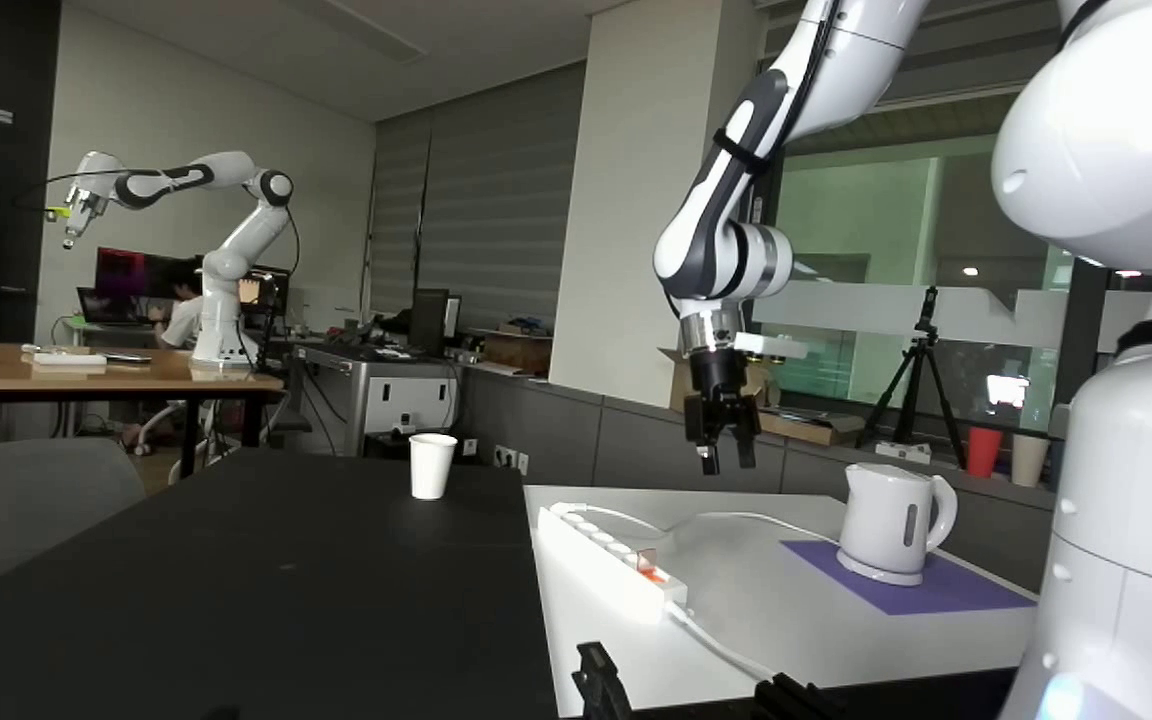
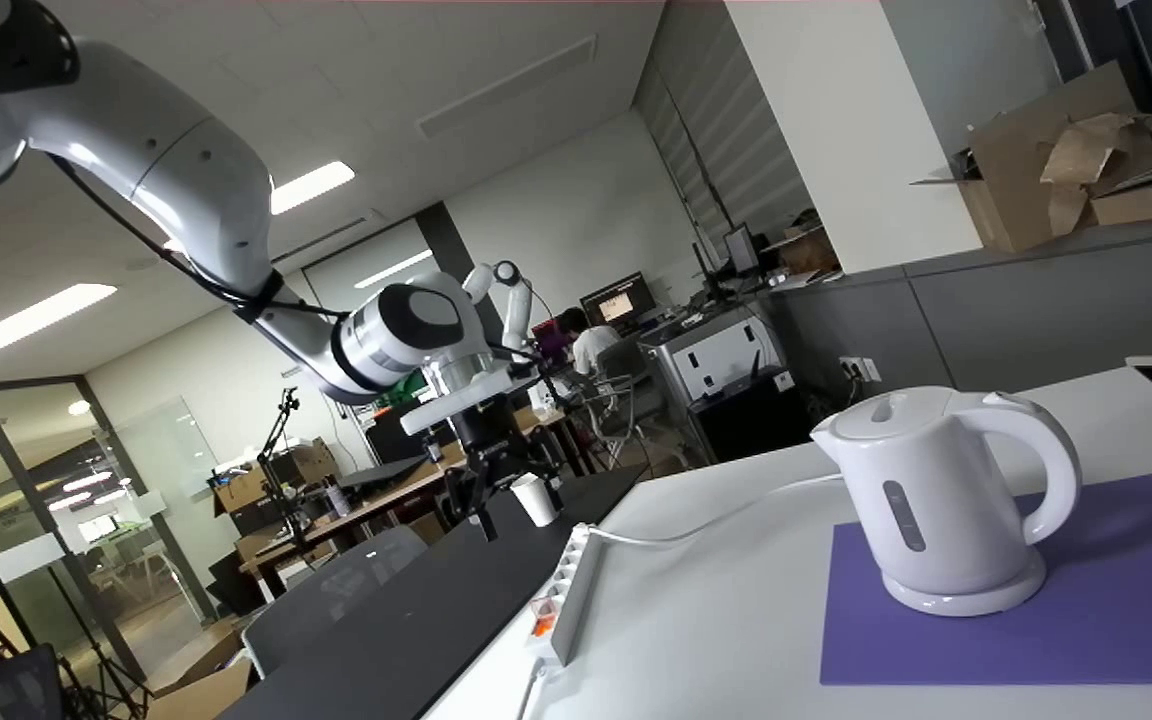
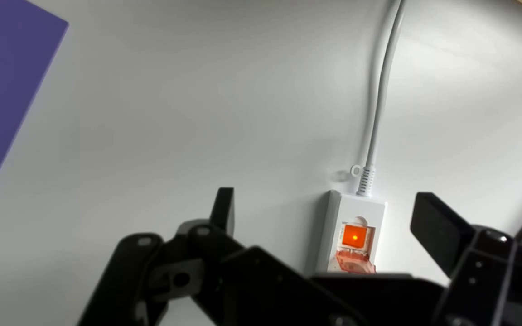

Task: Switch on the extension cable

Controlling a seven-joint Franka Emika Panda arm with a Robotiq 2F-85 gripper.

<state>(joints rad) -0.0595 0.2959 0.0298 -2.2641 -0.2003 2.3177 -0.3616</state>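
The extension cable is a flat white power strip that lies on the white table in both exterior views [image 1: 591,575] [image 2: 574,600] and the wrist view [image 3: 360,206]. Its orange switch [image 3: 354,236] has a small bright yellow spot; I cannot tell if this is a lamp or a reflection. A clear reddish cover [image 3: 355,262] is flipped open beside the switch. My gripper [image 1: 728,465] is above the table, apart from the strip. In the wrist view its fingers [image 3: 324,199] are spread and empty, with the switch between them in the picture. The gripper body hides the strip's rest there.
A white kettle [image 1: 886,525] stands on a purple mat [image 2: 1016,650] on the white table [image 2: 716,620]. A white cord [image 3: 383,86] runs from the strip's switch end. A white paper cup [image 1: 431,465] stands on the adjoining black table [image 1: 286,580].
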